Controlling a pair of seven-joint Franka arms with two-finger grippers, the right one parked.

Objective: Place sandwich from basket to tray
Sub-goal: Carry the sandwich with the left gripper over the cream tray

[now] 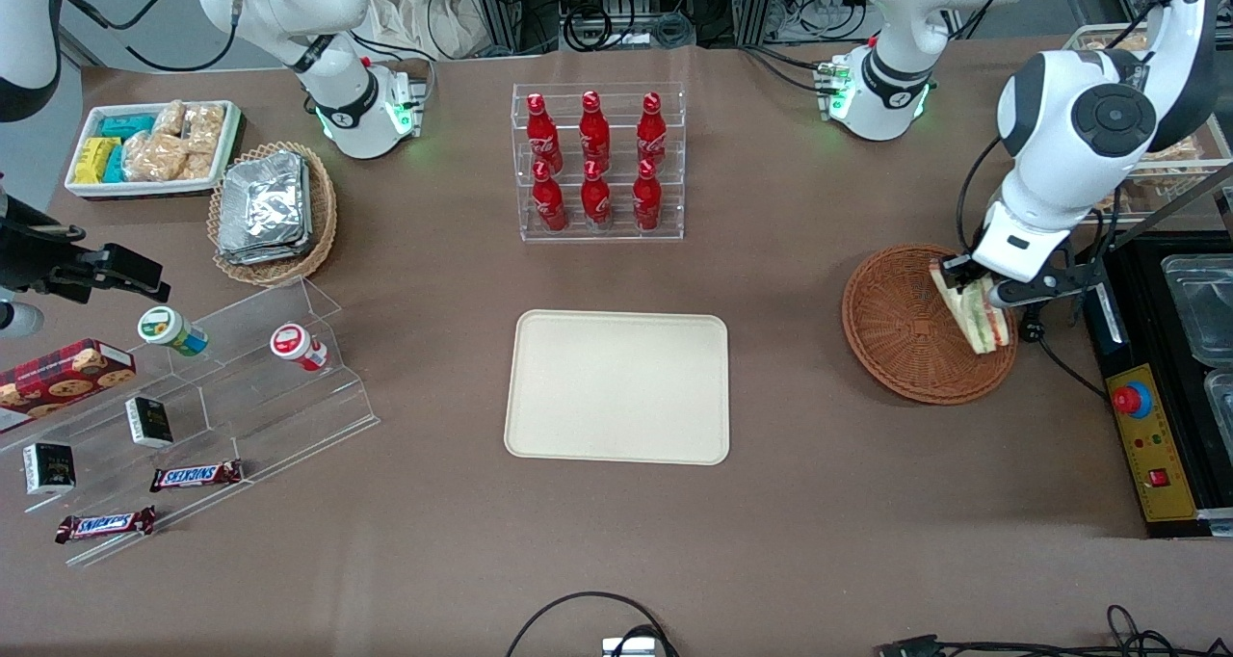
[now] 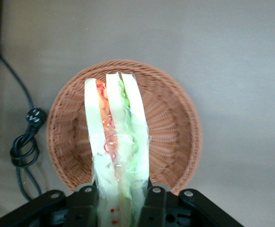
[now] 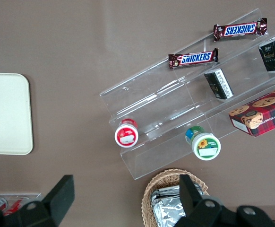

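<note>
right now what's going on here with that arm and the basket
The left arm's tool is shut on the sandwich, gripping it by one end over the basket. In the wrist view the sandwich looks lifted off the basket's floor. The tray at the table's middle has nothing on it, so the carry across hasn't happened yet.
</note>
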